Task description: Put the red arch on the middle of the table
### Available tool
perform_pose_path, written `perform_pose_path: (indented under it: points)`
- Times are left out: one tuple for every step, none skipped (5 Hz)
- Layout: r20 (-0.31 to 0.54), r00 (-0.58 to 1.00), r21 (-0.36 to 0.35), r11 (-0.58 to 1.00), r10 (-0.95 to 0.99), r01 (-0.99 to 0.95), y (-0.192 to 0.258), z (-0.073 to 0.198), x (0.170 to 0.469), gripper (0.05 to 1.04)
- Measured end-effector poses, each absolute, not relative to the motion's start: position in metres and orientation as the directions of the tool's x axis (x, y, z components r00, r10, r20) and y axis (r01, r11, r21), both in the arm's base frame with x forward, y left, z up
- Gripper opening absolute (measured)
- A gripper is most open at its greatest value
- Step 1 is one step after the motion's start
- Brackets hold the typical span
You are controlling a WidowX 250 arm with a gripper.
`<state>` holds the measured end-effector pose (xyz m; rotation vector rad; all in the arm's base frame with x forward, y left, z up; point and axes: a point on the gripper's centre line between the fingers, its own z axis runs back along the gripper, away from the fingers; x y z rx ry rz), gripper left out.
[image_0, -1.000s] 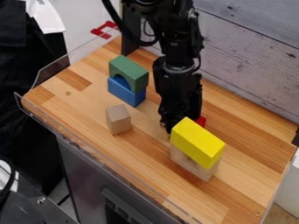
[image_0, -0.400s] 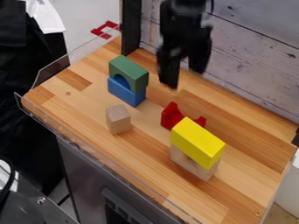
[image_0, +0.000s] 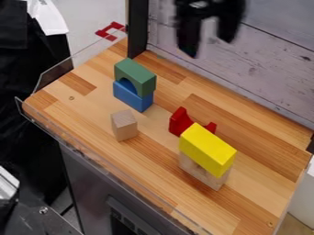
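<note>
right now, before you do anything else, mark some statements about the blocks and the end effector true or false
1. The green arch sits on top of the blue block. True.
2. The yellow block hides part of the red arch from the camera. True.
3. The end effector is clamped on the red arch. False: it is open and holds nothing.
4. The red arch has its opening facing down. False: its ends point up.
5. The yellow block lies directly on the table. False: it rests on a pale wooden block.
</note>
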<state>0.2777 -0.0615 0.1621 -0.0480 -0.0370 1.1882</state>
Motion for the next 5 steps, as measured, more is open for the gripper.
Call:
perform_pose_path:
  points:
    - [-0.021, 0.435, -0.039, 0.434, 0.900, -0.900, -0.096, 0.158, 0.257, 1.000]
    - [-0.050, 0.524, -0.036, 0.523, 0.850, -0.851, -0.112, 0.154, 0.248, 1.000]
    - [-0.069, 0.538, -0.051, 0.536, 0.840, -0.843, -0.117, 0.146, 0.246, 1.000]
    - [-0.045, 0.512, -0.047, 0.510, 0.858, -0.859, -0.112, 0.145, 0.248, 1.000]
    - [-0.027, 0.423, -0.020, 0.422, 0.906, -0.906, -0.107, 0.146, 0.247, 1.000]
